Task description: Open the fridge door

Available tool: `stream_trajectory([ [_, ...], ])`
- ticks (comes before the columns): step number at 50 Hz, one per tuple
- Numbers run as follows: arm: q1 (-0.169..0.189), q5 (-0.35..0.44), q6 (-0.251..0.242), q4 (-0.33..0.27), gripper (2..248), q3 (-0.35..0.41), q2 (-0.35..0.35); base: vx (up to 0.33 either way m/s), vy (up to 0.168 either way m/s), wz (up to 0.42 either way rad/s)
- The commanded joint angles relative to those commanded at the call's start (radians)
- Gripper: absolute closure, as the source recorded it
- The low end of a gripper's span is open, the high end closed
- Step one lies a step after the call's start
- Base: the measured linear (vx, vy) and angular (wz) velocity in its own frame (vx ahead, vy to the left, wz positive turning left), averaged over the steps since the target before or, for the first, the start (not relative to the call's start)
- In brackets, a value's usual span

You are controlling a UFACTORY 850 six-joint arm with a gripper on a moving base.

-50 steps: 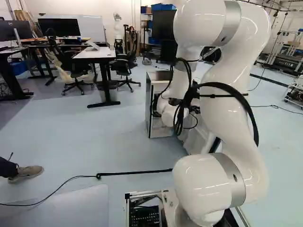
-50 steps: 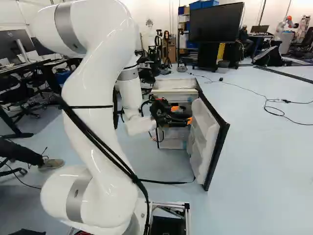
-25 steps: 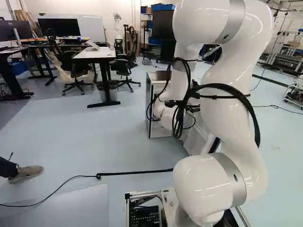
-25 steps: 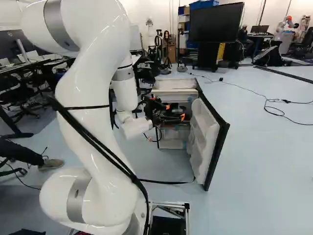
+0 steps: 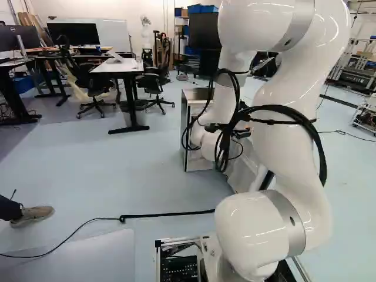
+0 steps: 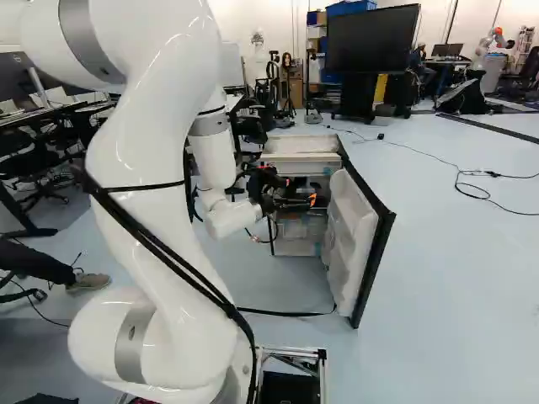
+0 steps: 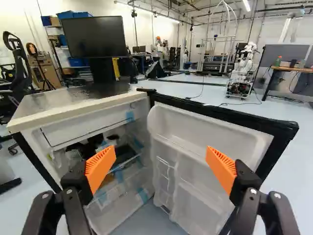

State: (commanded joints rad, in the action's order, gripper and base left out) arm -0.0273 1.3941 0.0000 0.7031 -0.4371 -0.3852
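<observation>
Fridge door (image 6: 352,240) stood wide open, swung out from the fridge's (image 6: 299,145) right front edge in the right base view, its pale, shelved inner side showing! That fridge sat upright on the floor (image 6: 455,278), its insides in sight. And the hand (image 6: 301,192), up near the opening, had its fingers spread well apart! From the wrist, one orange pad (image 7: 100,166) had the fridge's interior ahead of it, the other the door's inner face.
</observation>
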Motion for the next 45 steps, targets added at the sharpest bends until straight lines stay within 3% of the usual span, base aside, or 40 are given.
stream_trajectory([
  [23, 0.005, -0.089, 0.0, -0.12, 3, 0.06, 0.113, 0.0, 0.0, 0.0],
  [45, 0.011, -0.214, 0.0, -0.289, 3, 0.144, 0.273, 0.0, 0.0, 0.0],
])
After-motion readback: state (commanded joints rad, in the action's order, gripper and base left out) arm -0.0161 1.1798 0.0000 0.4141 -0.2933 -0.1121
